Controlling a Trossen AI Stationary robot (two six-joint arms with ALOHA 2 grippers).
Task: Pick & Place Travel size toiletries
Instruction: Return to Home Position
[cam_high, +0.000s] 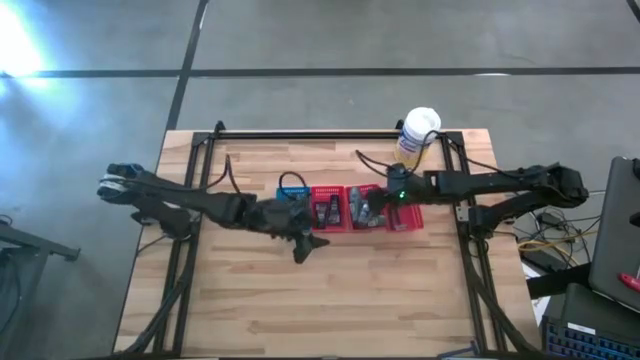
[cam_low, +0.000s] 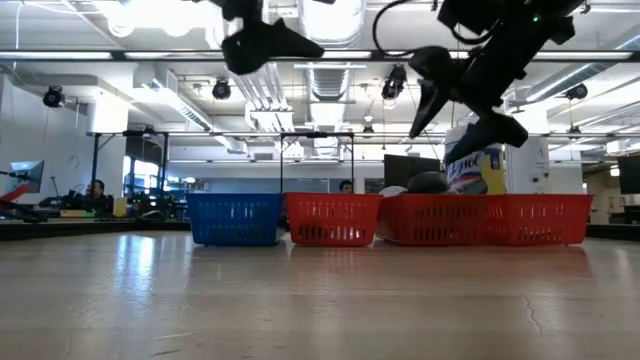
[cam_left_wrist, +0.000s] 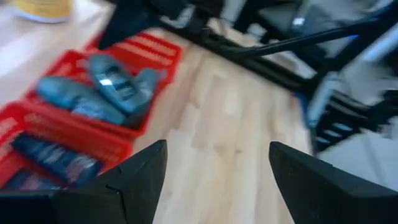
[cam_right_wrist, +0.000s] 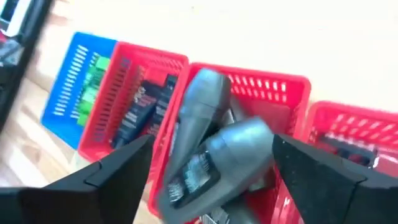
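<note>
Gaping wide, both empty, the right pincer hangs over grey deodorants, left pincer over tabletop.

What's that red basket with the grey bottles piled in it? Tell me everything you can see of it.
The red basket looks like slotted plastic. It is open-topped and stands flat on the wooden table, in a row between two other red baskets. Several rounded grey containers lie heaped in it, crossing one another, and one shows a label. The right gripper hangs open above it.
</note>
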